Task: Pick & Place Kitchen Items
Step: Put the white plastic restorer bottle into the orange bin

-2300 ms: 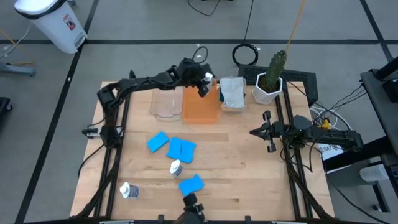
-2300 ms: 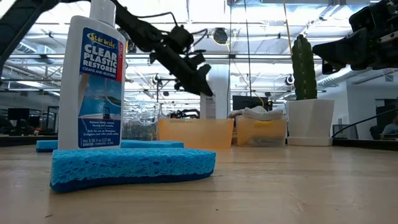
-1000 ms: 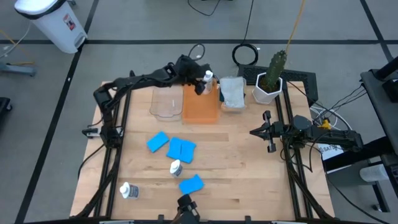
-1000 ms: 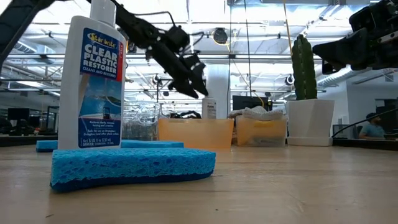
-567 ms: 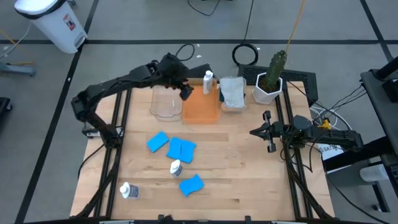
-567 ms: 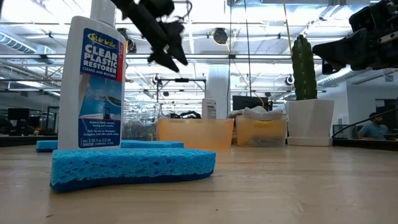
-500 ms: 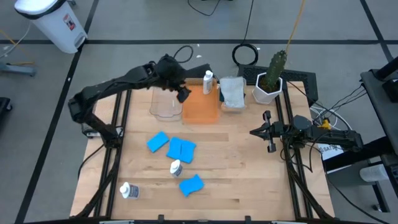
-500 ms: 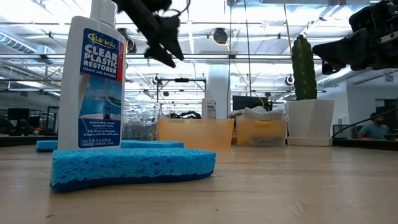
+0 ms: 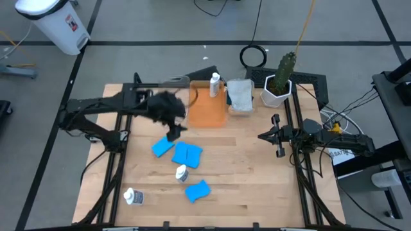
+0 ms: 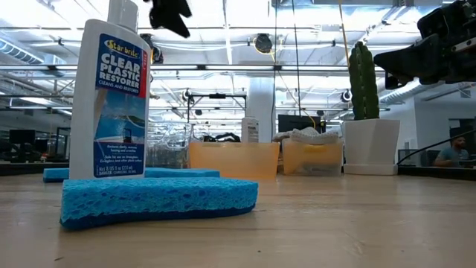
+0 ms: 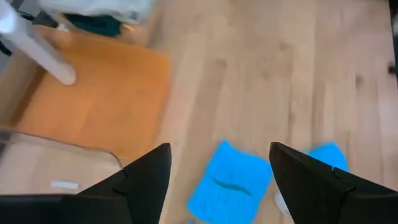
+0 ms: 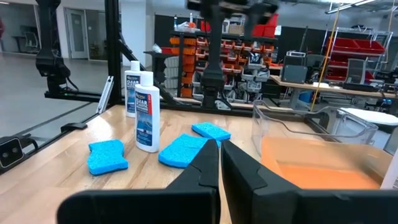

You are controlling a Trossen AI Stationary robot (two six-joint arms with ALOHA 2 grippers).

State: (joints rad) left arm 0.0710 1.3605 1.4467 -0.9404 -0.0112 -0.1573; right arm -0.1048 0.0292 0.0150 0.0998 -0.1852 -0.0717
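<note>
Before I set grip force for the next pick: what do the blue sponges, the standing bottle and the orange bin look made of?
Blue sponges: soft foam, matte, going by the pitted, porous face. Standing bottle: likely smooth white plastic, with a glossy printed label. Orange bin: seemingly thin translucent plastic, since light shows through its walls.

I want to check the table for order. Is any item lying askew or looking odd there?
Nothing is spilled or damaged. The blue sponges lie scattered at mixed angles, two overlapping. One white bottle stands in the orange bin, two more among the sponges. The open left pincer hovers empty.
</note>
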